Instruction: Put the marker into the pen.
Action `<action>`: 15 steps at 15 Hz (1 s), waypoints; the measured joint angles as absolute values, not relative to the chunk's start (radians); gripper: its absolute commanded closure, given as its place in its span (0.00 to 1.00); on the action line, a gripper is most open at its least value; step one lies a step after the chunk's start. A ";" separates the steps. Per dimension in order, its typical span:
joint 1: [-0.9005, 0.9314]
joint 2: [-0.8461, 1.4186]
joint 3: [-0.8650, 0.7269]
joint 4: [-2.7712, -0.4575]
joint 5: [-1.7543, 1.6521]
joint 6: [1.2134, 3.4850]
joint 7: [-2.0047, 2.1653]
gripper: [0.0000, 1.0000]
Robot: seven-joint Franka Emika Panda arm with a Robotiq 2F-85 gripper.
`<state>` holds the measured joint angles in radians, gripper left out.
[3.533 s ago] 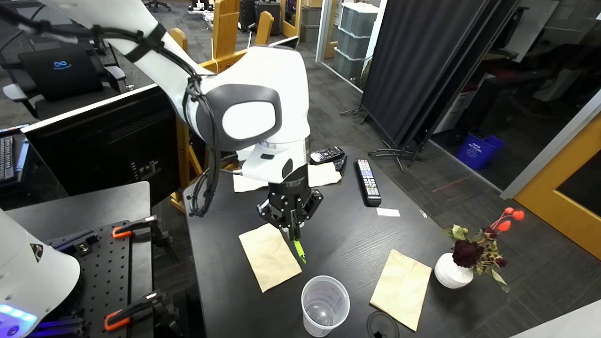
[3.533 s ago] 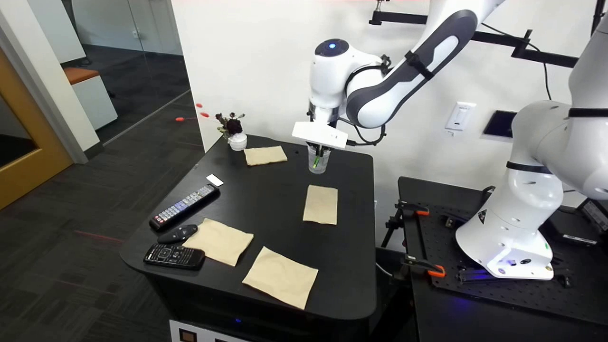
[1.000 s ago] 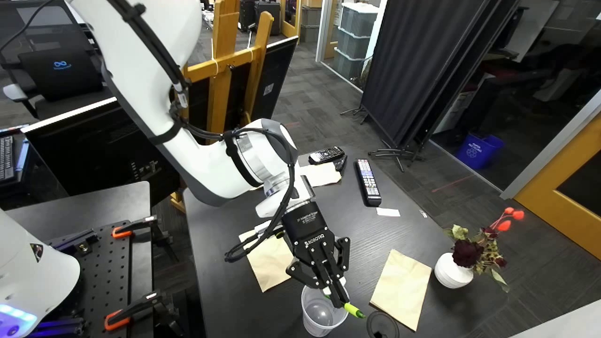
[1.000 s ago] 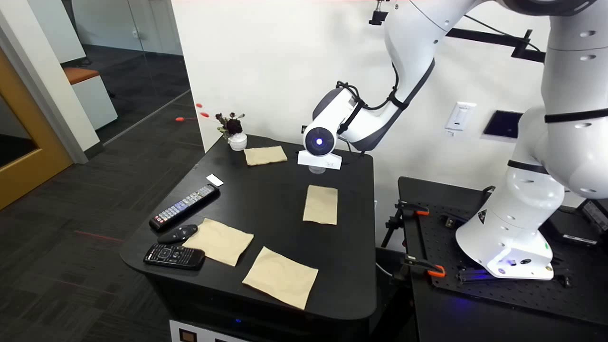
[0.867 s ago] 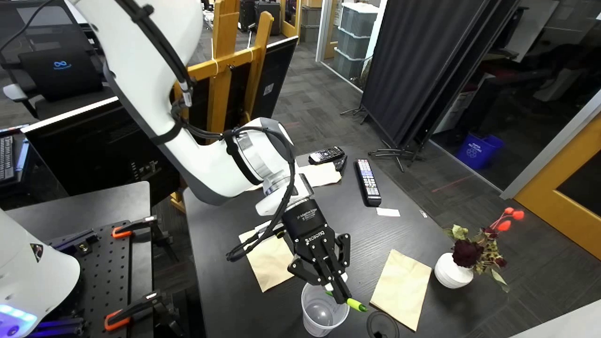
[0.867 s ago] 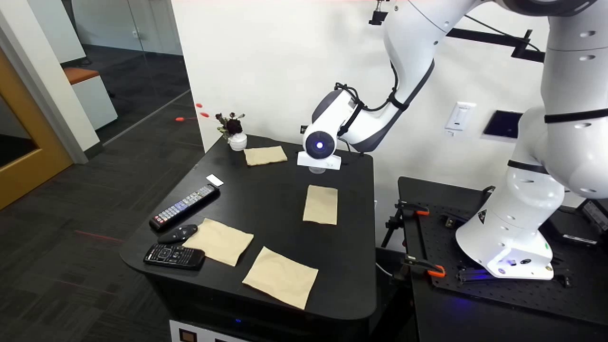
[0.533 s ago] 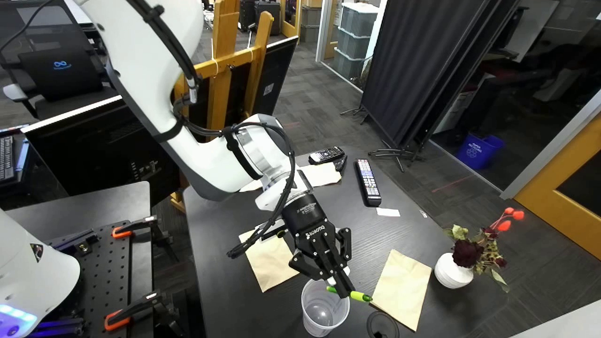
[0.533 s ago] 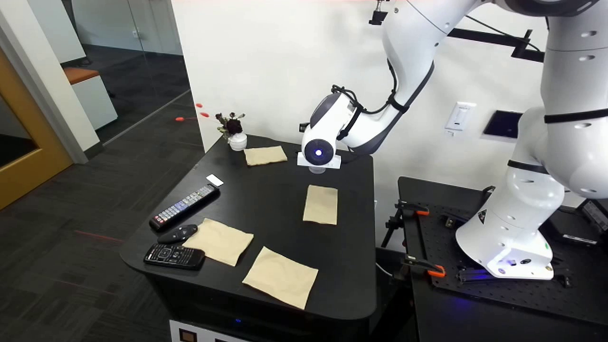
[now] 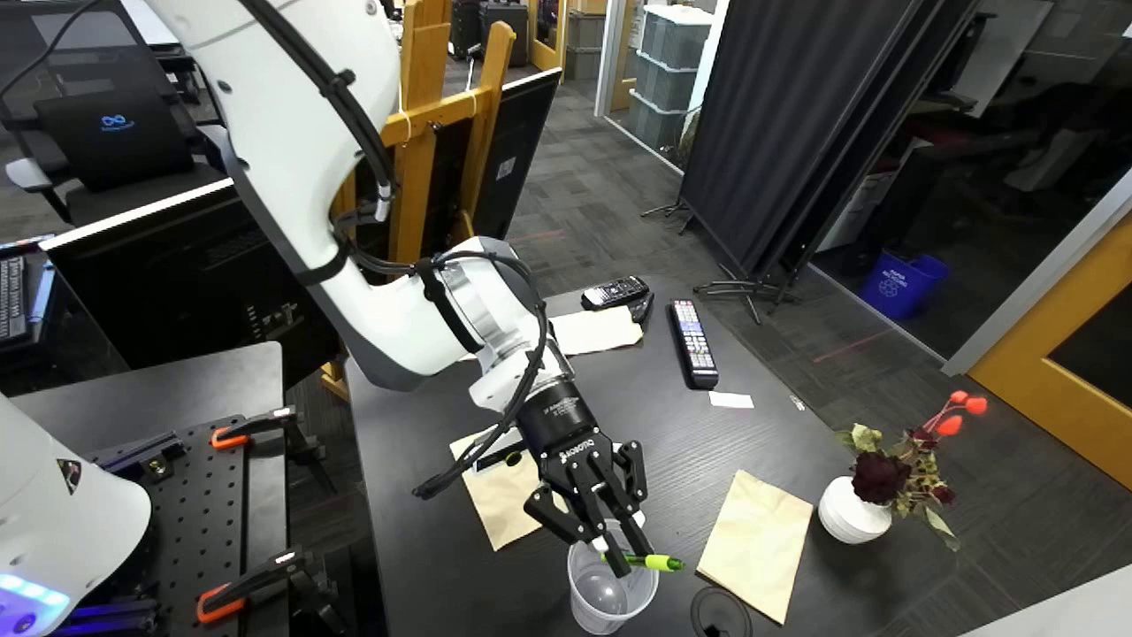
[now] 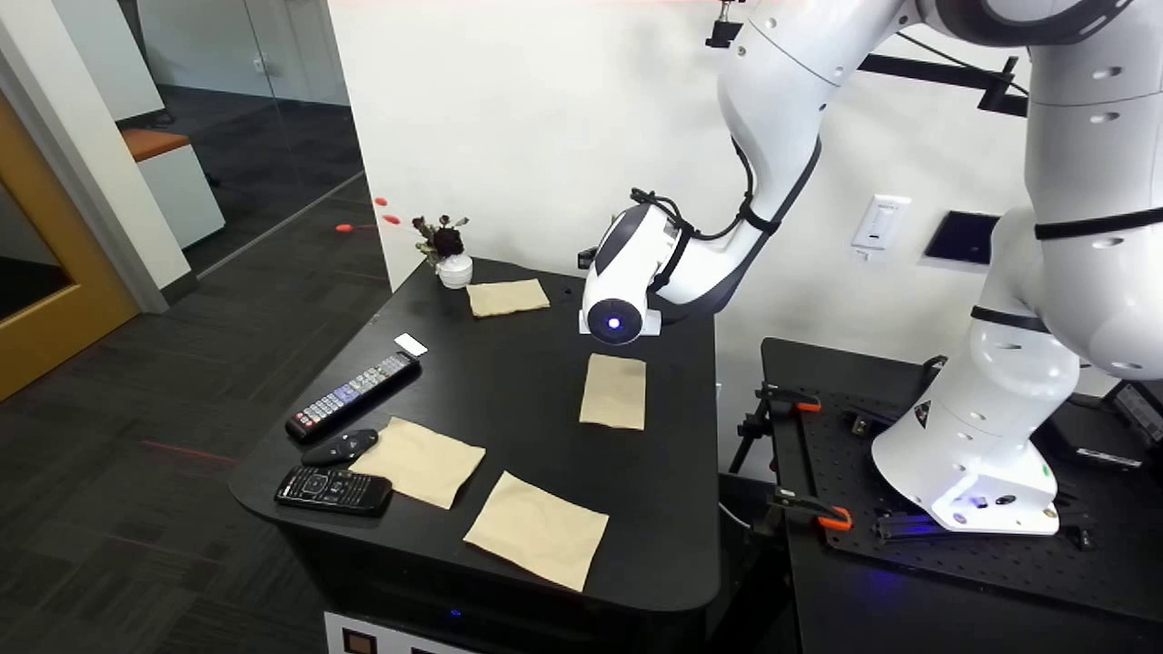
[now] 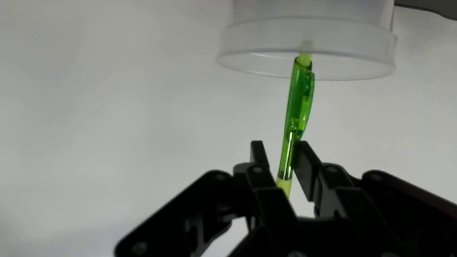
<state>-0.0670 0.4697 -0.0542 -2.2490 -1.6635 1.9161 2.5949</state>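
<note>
One pincer (image 11: pixel 280 151), mine to work from afar, hangs tilted above a clear cup (image 11: pixel 257 39), its jaws parted slightly with the green marker (image 11: pixel 296 103) between them. The stick runs close along one jaw with a gap on the other side, so I judge it loose rather than clamped; contact with either jaw I cannot confirm. In the wrist view the marker's button end points into the mouth of the cup, its tip seeming to show faintly through the side, while in an exterior view the lime end juts out sideways past the rim. Done well, this step calls for me to pinch lightly, bring the lime end up steeper, let the button end lead down, then spread the jaws evenly and withdraw along the pincer's own line; a hasty drop could hang the stick on the rim or tip the cup.

Sheets of tan paper (image 9: pixel 759 546) flank the cup on the table (image 9: pixel 681 451), with the white vase (image 9: pixel 856 511) farther out and the long remote (image 9: pixel 694 345) well apart. The arm's wrist (image 10: pixel 627 282) hides the cup in an exterior view, where the table's far edge runs along the wall (image 10: pixel 491 136); I would back out up and inward, over the table's middle.
</note>
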 measured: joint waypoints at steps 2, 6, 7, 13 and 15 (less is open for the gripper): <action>-0.067 0.475 -0.049 -2.249 -1.664 1.908 2.595 0.27; -0.067 0.476 -0.040 -2.250 -1.664 1.894 2.595 0.00; -0.067 0.475 -0.038 -2.250 -1.664 1.891 2.595 0.00; -0.067 0.434 -0.033 -2.266 -1.664 1.880 2.596 0.00; -0.066 0.409 -0.032 -2.278 -1.664 1.879 2.596 0.00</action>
<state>-0.0663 0.4094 -0.0316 -2.2780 -1.6635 1.8792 2.5963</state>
